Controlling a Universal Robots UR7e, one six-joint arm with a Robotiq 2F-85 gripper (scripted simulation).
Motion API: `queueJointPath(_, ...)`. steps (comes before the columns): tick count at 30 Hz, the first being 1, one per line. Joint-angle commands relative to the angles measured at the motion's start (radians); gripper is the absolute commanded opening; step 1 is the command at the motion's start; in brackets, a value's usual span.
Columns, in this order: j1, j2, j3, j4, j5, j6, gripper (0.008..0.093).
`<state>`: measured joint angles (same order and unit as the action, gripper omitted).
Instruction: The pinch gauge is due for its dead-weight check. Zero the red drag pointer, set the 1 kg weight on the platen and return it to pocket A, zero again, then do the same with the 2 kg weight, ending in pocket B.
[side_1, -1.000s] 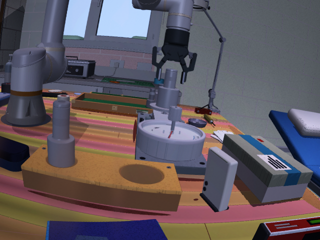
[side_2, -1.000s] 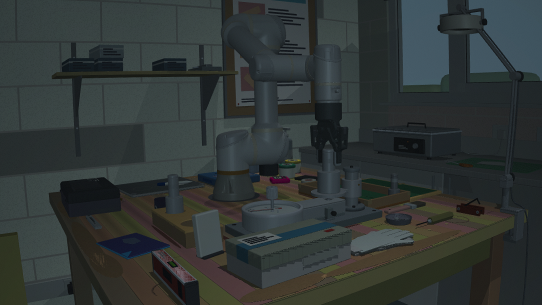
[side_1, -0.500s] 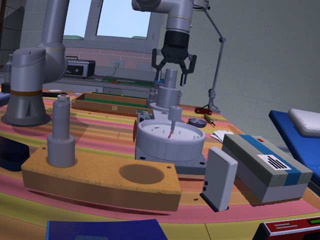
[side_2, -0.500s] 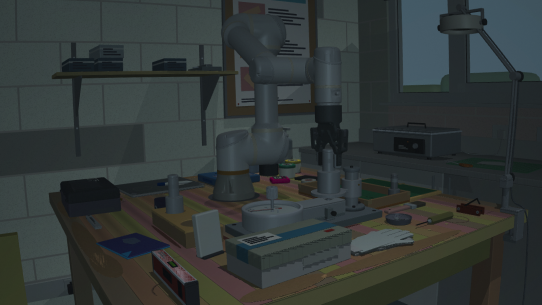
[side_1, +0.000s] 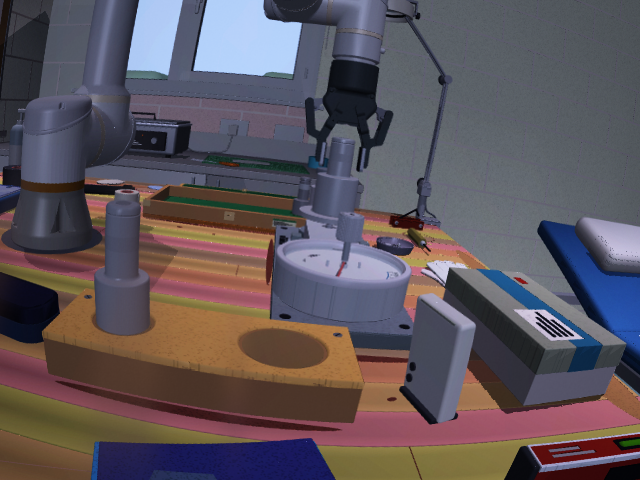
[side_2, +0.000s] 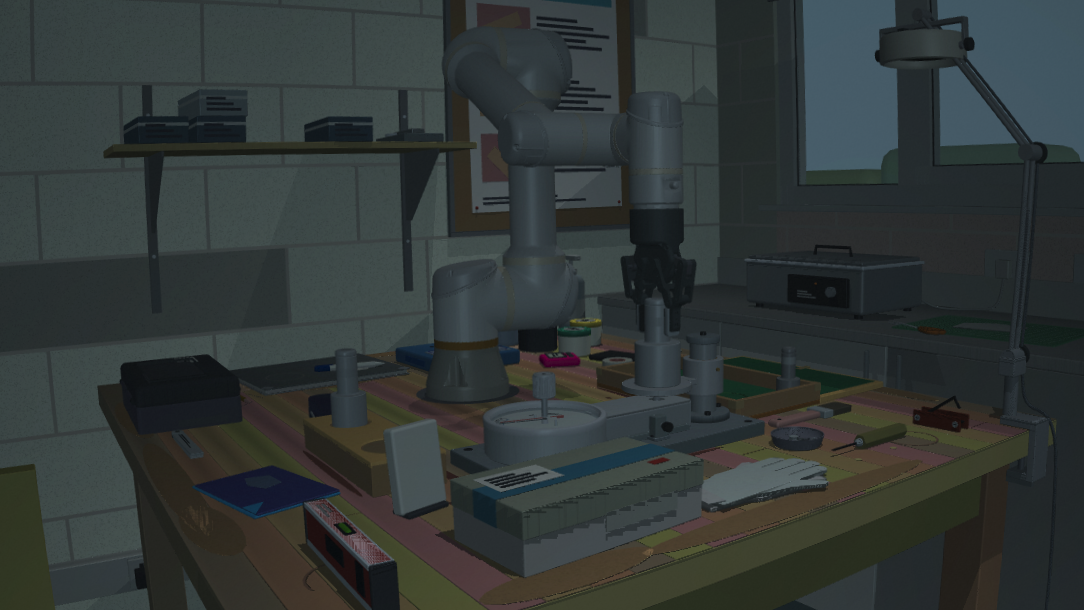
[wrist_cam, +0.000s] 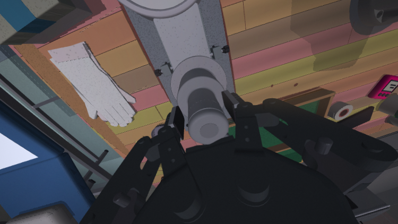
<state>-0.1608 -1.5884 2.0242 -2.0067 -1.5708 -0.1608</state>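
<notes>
The pinch gauge (side_1: 341, 281) sits mid-bench, its round dial face up with the red drag pointer (side_1: 339, 269) under a grey zero knob (side_1: 350, 225). A grey stepped weight (side_1: 337, 188) stands on the platen (wrist_cam: 198, 74) behind the dial. My gripper (side_1: 342, 155) hangs over this weight with its fingers either side of the stem (wrist_cam: 207, 115), open and closing, holding nothing. In the wooden block (side_1: 207, 356) in front, another grey weight (side_1: 122, 268) stands in the left pocket, and the right pocket (side_1: 283, 347) is empty.
A grey post (side_2: 705, 375) stands on the gauge base right beside the platen. A green-lined wooden tray (side_1: 222, 206) lies behind. A white glove (wrist_cam: 96, 86), a striped grey box (side_1: 532, 336) and an upright white device (side_1: 439, 356) lie on the gauge's right.
</notes>
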Motion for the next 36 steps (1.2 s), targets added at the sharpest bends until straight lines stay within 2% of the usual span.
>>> queueJointPath(1, 0.000, -0.001, -0.001, 0.000, 0.000, 0.000, 0.0597)
queueJointPath(36, 0.000, -0.006, -0.010, 0.008, 0.001, 0.000, 0.0247)
